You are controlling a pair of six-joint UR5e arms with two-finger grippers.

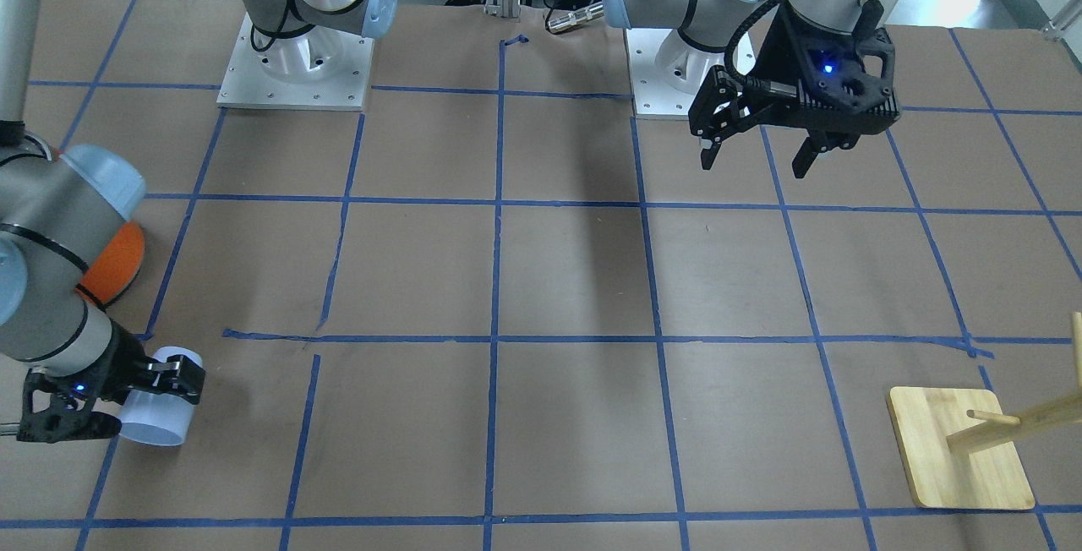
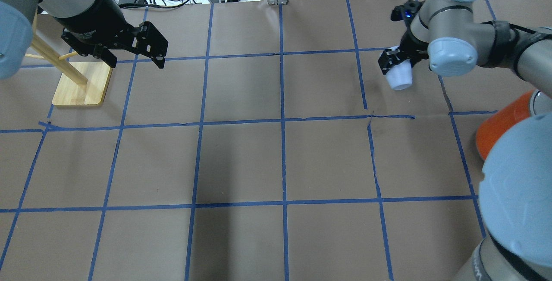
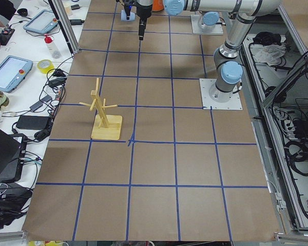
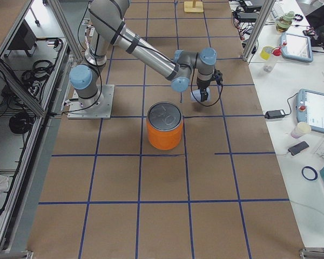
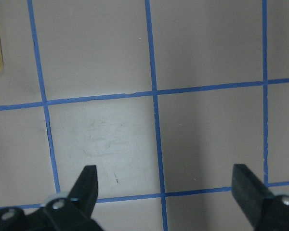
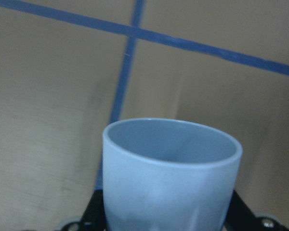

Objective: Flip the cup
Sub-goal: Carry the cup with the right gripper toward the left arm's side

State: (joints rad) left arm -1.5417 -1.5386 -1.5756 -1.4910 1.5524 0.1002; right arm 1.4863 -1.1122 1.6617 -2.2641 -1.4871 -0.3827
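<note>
Right claw (image 2: 394,62): closed on the cup (image 2: 399,78), gripping its sidewall. The cup is held tilted, mouth pointing toward the wrist, at the far right of the tabletop (image 2: 276,160), beyond the orange can (image 4: 164,135). It is clear of the tabletop. Left claw (image 2: 137,60): wide open, hanging above the far left, near the wooden rack (image 2: 82,89).

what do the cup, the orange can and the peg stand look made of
cup: likely plastic, smooth matte pale blue, even colour, thick rounded rim.
orange can: probably metal, judging by its dull silver top; whether the orange wall is painted or wrapped is unclear.
peg stand: light wood or bamboo, unpainted tan base and pegs.
</note>
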